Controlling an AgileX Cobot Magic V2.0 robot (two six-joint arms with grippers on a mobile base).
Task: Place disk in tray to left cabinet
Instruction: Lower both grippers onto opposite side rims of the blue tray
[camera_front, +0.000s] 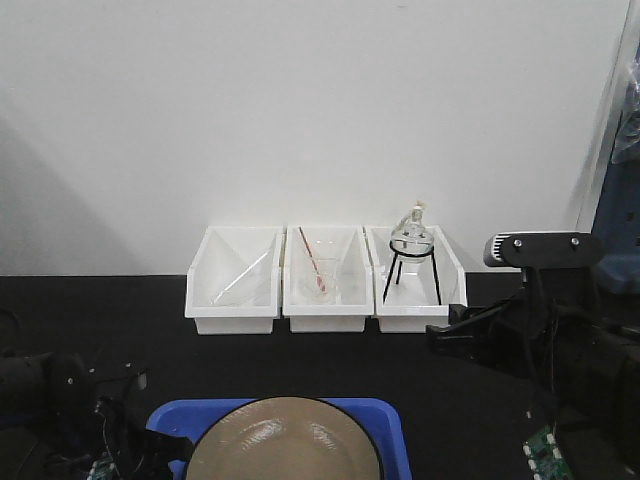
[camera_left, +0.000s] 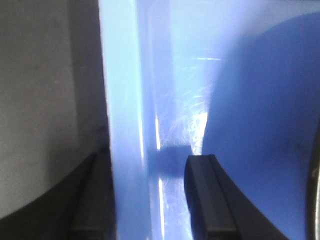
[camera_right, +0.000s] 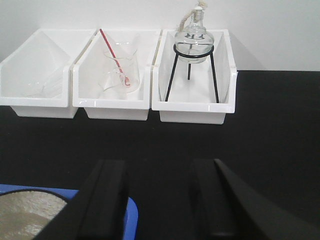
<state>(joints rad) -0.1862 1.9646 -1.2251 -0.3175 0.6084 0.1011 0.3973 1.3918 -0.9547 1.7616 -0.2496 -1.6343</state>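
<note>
The tan disk (camera_front: 284, 445) with its thin black rim lies in the blue tray (camera_front: 390, 420) at the near edge of the black table. In the left wrist view my left gripper (camera_left: 150, 200) is open. It straddles the tray's left rim (camera_left: 125, 150), with one finger outside and one finger (camera_left: 207, 200) inside the tray. My right gripper (camera_right: 160, 200) is open and empty well above the table. Its left finger (camera_right: 107, 200) is over the tray's right corner (camera_right: 132, 220), beside the disk (camera_right: 25, 215). The left cabinet is out of view.
Three white bins stand in a row against the back wall: one with clear glassware (camera_front: 235, 280), one with a beaker and a red rod (camera_front: 322, 275), and one with a glass flask on a black tripod (camera_front: 412, 262). The right arm's links (camera_front: 540, 340) stand at the right.
</note>
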